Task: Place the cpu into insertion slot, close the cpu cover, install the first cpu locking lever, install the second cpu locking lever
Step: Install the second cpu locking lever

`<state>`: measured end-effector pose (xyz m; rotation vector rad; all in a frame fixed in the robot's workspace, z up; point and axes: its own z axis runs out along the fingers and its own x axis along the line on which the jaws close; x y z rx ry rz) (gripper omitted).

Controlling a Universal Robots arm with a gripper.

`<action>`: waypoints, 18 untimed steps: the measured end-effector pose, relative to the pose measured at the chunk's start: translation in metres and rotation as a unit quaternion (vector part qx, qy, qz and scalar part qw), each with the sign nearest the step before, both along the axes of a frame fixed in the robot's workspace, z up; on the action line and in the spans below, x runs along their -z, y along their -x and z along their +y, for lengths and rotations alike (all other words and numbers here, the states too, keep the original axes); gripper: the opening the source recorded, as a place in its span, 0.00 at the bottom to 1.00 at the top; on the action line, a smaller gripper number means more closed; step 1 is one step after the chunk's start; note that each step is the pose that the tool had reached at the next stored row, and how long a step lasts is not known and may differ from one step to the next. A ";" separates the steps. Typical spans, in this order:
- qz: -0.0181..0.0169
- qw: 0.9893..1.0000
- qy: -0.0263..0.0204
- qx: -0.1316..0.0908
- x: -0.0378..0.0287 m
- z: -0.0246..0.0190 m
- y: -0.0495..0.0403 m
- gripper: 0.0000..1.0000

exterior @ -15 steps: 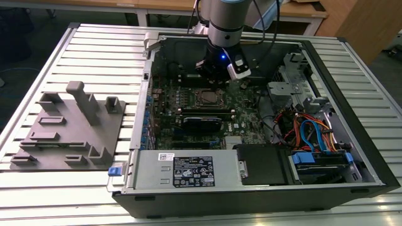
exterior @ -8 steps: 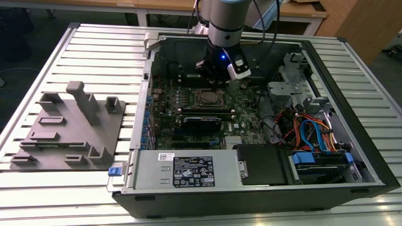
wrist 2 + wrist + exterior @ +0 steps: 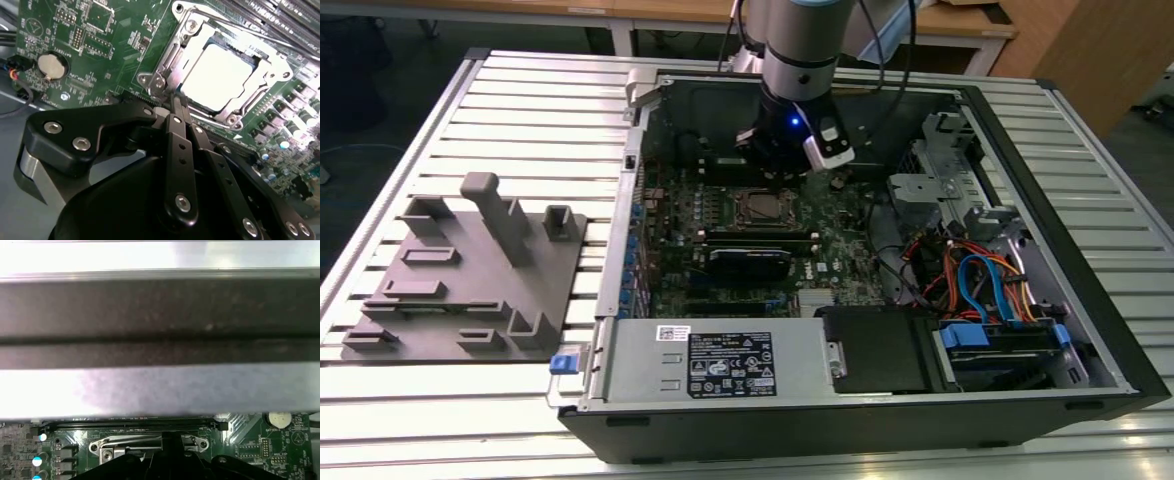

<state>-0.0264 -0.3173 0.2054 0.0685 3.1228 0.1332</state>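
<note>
The cpu (image 3: 220,75) lies flat in the insertion slot (image 3: 754,206) on the green board, its silvery top shining. The cpu cover (image 3: 167,57) is down around it as a metal frame, also seen in the first wrist view (image 3: 130,442). A thin metal lever (image 3: 240,20) runs along one edge of the socket. My gripper (image 3: 176,102) has its black fingers (image 3: 177,145) pressed together, shut, with the tips at a corner of the cover by a screw. In the exterior view the gripper (image 3: 781,160) hangs inside the case just behind the socket.
A grey fixture plate (image 3: 467,270) with upright blocks sits at the exterior view's left. Memory sticks (image 3: 754,240) lie in front of the socket, coloured cables (image 3: 981,285) and a drive bay at the right. A coin battery (image 3: 52,66) is nearby. The case wall (image 3: 160,315) stands close.
</note>
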 end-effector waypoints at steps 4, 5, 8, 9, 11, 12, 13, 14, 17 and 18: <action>0.000 1.000 0.000 0.000 -0.0035 -0.0004 -0.0001 0.10; 0.000 1.000 0.000 0.000 -0.0036 -0.0010 -0.0001 0.10; 0.000 1.000 0.000 0.001 -0.0037 -0.0047 0.0000 0.10; 0.000 1.000 0.000 0.001 -0.0037 -0.0064 0.0000 0.10; 0.000 1.000 0.000 0.001 -0.0036 -0.0091 0.0000 0.10; 0.000 1.000 0.000 0.001 -0.0036 -0.0100 0.0000 0.10; 0.000 1.000 0.000 0.001 -0.0037 -0.0105 0.0000 0.10; 0.000 1.000 0.000 0.001 -0.0036 -0.0105 0.0000 0.10; 0.000 1.000 0.000 0.001 -0.0036 -0.0108 0.0000 0.10; 0.000 1.000 0.000 0.001 -0.0036 -0.0108 0.0000 0.10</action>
